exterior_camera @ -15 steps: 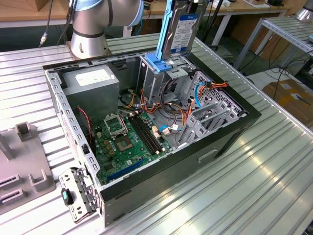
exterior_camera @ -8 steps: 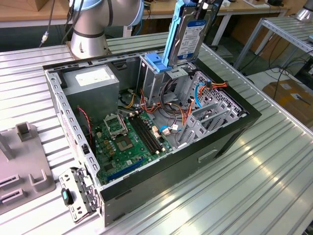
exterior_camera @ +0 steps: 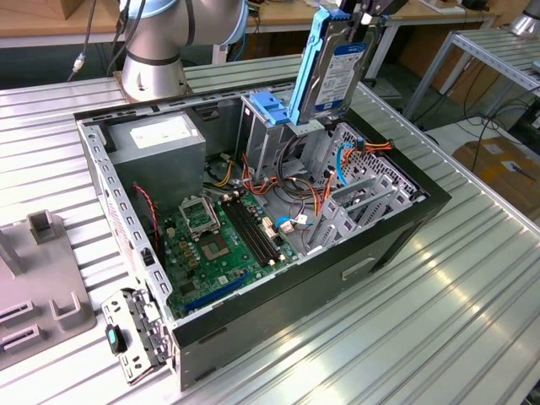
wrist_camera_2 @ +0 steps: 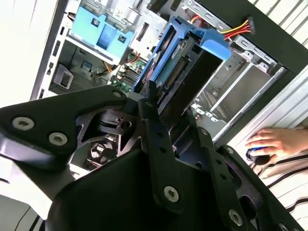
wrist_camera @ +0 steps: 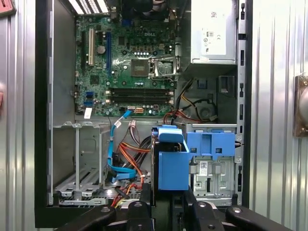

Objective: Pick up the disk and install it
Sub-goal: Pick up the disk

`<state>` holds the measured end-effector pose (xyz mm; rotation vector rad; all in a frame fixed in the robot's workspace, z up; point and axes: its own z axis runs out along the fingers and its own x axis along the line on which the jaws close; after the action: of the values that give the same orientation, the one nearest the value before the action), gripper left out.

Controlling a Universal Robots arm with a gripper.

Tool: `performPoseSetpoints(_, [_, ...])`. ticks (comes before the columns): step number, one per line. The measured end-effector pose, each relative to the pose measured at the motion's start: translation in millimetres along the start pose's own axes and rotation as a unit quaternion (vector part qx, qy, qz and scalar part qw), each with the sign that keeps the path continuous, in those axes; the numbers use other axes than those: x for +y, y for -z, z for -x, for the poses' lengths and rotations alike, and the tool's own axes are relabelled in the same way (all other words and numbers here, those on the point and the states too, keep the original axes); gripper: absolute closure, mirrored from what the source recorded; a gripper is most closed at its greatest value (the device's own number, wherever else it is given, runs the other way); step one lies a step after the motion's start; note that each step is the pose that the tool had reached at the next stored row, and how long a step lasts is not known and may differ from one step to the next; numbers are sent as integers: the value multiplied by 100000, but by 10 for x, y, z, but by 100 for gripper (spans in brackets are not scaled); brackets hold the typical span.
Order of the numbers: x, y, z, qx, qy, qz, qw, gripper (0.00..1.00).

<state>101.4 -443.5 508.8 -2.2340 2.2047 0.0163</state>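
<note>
Disk (exterior_camera: 333, 72) hangs upright, pinched tight in your end effector (exterior_camera: 369, 18), just above the drive cage (exterior_camera: 274, 139) of the open computer case (exterior_camera: 396, 232). Square its blue carrier with the bay opening; any tilt would likely jam it.

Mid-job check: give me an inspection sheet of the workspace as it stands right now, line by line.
Surface: slatted metal table, carrying the open computer case.
Job's things: the disk in its blue carrier, held upright over the drive cage, not yet seated.
Clutter: grey fixture on the table at the exterior view's left.
Grippers: gripper shut on the disk.
Cables: orange, red and yellow wires and a blue cable loose inside the case near the cage.
Surroundings: a person's hand near the case in the second wrist view; cardboard box on the floor.
</note>
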Motion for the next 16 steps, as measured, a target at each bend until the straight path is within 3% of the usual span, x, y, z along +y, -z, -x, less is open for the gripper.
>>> performPoseSetpoints(3, [0, 3, -50, 3, 3, 0, 100000, 65])
performPoseSetpoints(7, [1, 54, -57, 11, -2, -1, 100000, 65])
performPoseSetpoints(11, [1, 56, -97, 4, -1, 0, 100000, 65])
performPoseSetpoints(16, [3, 58, -223, 15, -1, 0, 100000, 65])
